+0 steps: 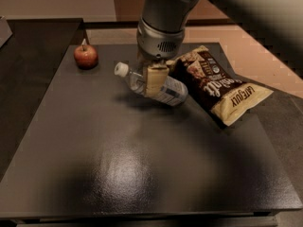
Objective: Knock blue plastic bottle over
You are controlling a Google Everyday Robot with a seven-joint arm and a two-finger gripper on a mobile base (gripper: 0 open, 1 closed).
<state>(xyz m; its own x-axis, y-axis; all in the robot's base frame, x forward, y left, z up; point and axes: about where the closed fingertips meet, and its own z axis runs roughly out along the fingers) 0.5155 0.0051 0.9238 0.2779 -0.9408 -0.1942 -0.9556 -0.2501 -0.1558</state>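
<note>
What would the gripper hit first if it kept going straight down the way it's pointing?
The dark table: the gripper points down at it, with the blue plastic bottle's tilted body already between its fingers. Depth is hard to judge from this view.

Clear blue plastic bottle (174, 91), white cap, tipped far over, cap leftward, gripper (153, 83) at its middle.

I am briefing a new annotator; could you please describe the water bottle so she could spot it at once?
On the dark table, look to the far middle, between the red apple at left and the dark snack bag at right. The blue plastic bottle slants there, white cap toward the apple, the gripper at its middle. It alone is clear with a blue-and-white label.
</note>
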